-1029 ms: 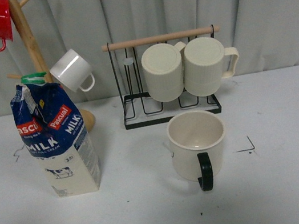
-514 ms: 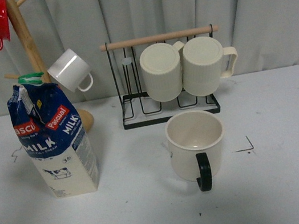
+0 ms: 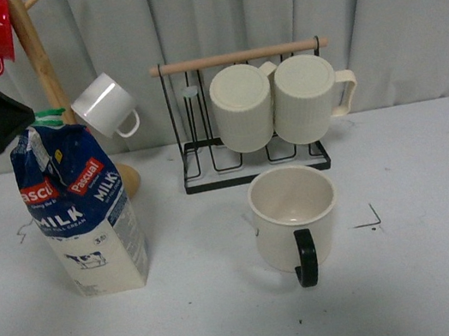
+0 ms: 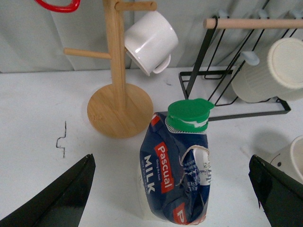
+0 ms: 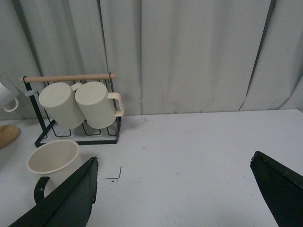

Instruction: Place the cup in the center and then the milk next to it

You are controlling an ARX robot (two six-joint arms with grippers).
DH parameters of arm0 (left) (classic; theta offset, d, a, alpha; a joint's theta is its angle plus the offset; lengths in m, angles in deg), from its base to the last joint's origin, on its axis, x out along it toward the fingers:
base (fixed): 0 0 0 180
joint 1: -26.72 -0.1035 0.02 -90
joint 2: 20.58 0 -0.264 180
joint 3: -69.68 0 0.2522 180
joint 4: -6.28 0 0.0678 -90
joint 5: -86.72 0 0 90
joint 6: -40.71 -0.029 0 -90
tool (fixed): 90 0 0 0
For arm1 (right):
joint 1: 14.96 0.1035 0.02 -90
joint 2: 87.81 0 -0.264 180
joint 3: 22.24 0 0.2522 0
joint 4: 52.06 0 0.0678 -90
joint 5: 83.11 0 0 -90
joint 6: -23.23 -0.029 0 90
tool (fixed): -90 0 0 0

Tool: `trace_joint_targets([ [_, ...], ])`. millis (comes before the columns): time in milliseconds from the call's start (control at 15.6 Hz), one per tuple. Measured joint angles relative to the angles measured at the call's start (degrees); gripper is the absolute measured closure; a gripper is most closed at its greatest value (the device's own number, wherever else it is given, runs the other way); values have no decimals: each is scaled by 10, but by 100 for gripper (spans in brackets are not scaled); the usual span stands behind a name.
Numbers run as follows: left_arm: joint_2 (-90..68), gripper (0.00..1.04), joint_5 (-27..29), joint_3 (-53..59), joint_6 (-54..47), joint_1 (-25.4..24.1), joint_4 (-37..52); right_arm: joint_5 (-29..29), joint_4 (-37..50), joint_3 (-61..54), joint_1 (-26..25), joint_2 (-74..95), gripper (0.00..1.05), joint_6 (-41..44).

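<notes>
Two spread, empty claws: left claw (image 4: 170, 161) hovers over the milk carton (image 3: 85, 214) at frame left, right claw (image 5: 173, 161) clear of the cup (image 3: 295, 212) mid-frame; carton's crumpled top looks soft and tippy, so pinch its firmer midsection.

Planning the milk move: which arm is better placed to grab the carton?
Left. The left gripper hangs over the blue-and-cream milk carton, jaws open either side of it; the right gripper is off beyond the cream dark-handled mug.
</notes>
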Motion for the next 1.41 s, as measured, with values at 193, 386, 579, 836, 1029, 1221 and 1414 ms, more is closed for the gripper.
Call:
trace_joint_targets([
  [193,-25,7,19,-12,-15,19,7,0,0,0,0,0,6,0],
  [386,-70,7,57,-30,-32,37,22,0,0,0,0,0,6,0],
  [579,-120,7,86,-53,-39,55,32,0,0,0,0,0,6,0],
  [836,-142,7,99,-63,-33,63,31,0,0,0,0,0,6,0],
  [1029,-174,24,131,-69,-22,70,37,0,0,0,0,0,6,0],
  [1221,-177,58,140,-73,-14,73,42,0,0,0,0,0,6,0],
  [1414,-177,94,143,-75,-9,78,38,0,0,0,0,0,6,0],
])
